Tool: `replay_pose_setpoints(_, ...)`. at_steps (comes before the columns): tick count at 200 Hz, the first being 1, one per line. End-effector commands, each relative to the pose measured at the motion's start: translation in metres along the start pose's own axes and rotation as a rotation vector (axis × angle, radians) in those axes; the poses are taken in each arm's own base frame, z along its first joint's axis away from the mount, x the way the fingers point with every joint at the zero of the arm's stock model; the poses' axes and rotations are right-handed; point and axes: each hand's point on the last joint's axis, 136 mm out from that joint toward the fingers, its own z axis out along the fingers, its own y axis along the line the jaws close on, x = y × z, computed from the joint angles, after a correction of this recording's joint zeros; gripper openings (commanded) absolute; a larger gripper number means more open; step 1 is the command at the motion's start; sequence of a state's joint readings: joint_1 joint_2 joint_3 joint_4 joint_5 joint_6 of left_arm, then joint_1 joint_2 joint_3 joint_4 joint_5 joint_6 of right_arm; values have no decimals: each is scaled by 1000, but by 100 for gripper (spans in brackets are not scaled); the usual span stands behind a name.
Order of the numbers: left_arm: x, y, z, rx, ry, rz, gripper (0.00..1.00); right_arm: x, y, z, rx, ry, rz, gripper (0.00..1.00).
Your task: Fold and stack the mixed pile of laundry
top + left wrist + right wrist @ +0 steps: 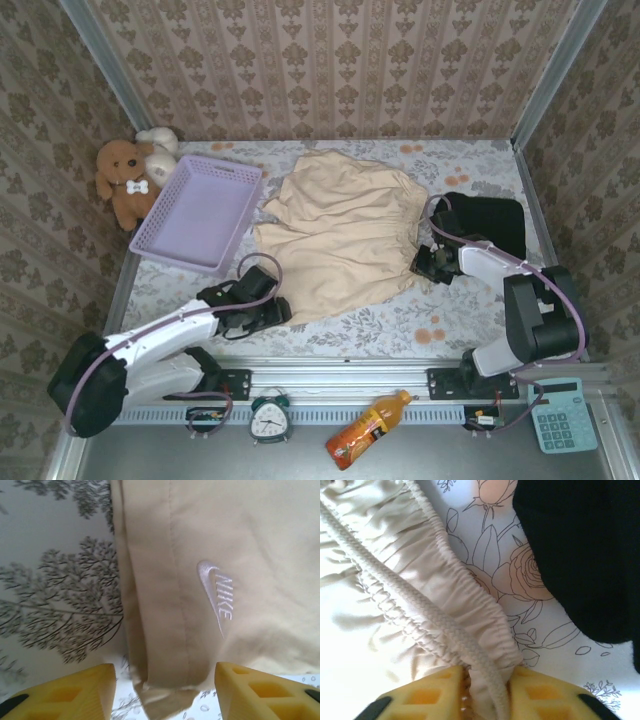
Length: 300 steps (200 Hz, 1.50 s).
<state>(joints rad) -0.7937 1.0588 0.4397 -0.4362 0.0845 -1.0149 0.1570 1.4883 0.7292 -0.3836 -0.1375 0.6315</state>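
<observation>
Across the middle of the desk (400, 325) the cream shorts (340, 235) lie spread flat, with the gathered waistband to the right and the leg hems to the left. Their upper left edge comes just beside a corner of the lavender basket (220, 163), and a brown teddy bear (122, 178) sits beyond it against the left wall. The black garment (490, 222) lies by the right wall, near the waistband, with a narrow strip of bare flowered cover between the two. Open room runs along the near side, between the shorts and the metal rail, and a thinner band lies at the back wall. The right fingers (545, 695) are closing on the waistband and its braided cord at the shorts' right edge. The left fingers (65, 695) stand apart on either side of a hem corner at the near left, and they seem not to press the cloth. Beside that hem, white stitching reads NIKE (225, 597) next to a swoosh. Print on the bottle (365, 428) below the rail is too small to read.
</observation>
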Motion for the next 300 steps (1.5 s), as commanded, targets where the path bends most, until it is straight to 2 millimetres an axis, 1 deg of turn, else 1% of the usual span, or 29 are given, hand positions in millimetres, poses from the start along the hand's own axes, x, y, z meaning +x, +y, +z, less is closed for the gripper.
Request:
replay_pose_setpoints(1,4,-7,13,52,14,-54,49,11,-4,7,16,38,-17,17)
replay_pose_setpoints(21,9,-5,19,46,37,-48,35,11,-4,4,14,37,-26,13)
replay_pose_setpoints(37,10,-5,19,45,45,-27,23,12,-4,1,14,37,-37,10)
replay_pose_setpoints(56,12,-6,11,36,60,16,0,20,-6,-6,30,55,-65,2)
replay_pose_setpoints(73,18,-1,0,24,77,39,0,35,-15,-13,64,79,-80,1)
replay_pose_setpoints(79,20,1,-4,24,79,43,0,47,-24,-14,97,117,-76,0)
replay_pose_setpoints(113,29,8,-33,35,51,38,0,85,-37,-39,86,134,-58,0)
replay_pose_setpoints(126,26,6,-47,49,17,38,0,94,-38,-49,66,134,-55,0)
replay_pose_setpoints(141,12,-3,-62,61,-45,65,0,92,-31,-61,29,112,-62,3)
replay_pose_setpoints(151,-2,-16,-72,72,-89,97,0,85,-22,-69,4,91,-72,5)
replay_pose_setpoints(167,-30,-41,-84,88,-153,150,0,69,1,-79,-62,70,-88,6)
replay_pose_setpoints(183,-68,-71,-102,130,-255,191,0,48,26,-89,-131,44,-93,4)
replay_pose_setpoints(193,-94,-84,-112,155,-328,212,0,31,38,-96,-165,11,-94,4)
replay_pose_setpoints(210,-138,-101,-127,200,-428,216,0,1,49,-109,-194,-41,-68,4)
replay_pose_setpoints(227,-178,-120,-135,244,-492,239,0,-31,58,-116,-239,-86,-38,4)
replay_pose_setpoints(246,-224,-145,-131,267,-506,287,0,-74,64,-118,-281,-127,7,4)
replay_pose_setpoints(247,-227,-148,-134,274,-516,290,0,-77,64,-118,-284,-129,9,4)
replay_pose_setpoints(251,-237,-155,-131,288,-507,298,0,-87,67,-121,-301,-143,15,4)
replay_pose_setpoints(256,-251,-163,-128,305,-513,305,0,-98,66,-111,-298,-130,34,4)
replay_pose_setpoints(265,-274,-180,-119,320,-518,324,0,-123,70,-108,-317,-147,56,4)
replay_pose_setpoints(268,-290,-177,-123,318,-541,309,0,-131,71,-106,-321,-151,67,4)
replay_pose_setpoints(276,-320,-186,-111,335,-544,308,0,-157,74,-103,-337,-182,94,4)
replay_pose_setpoints(277,-324,-187,-113,339,-551,308,0,-161,74,-102,-339,-184,97,4)
replay_pose_setpoints(283,-347,-193,-101,337,-550,303,0,-180,79,-98,-365,-199,118,8)
replay_pose_setpoints(288,-365,-197,-92,333,-546,299,0,-196,82,-95,-389,-214,133,18)
replay_pose_setpoints(292,-380,-201,-85,336,-541,301,15,-210,82,-91,-394,-225,152,27)
replay_pose_setpoints(295,-390,-203,-79,331,-533,300,35,-220,80,-87,-388,-230,170,35)
replay_pose_setpoints(298,-398,-203,-69,320,-514,295,57,-230,80,-86,-387,-236,185,47)
replay_pose_setpoints(300,-406,-205,-68,316,-515,294,69,-234,79,-82,-385,-232,194,53)
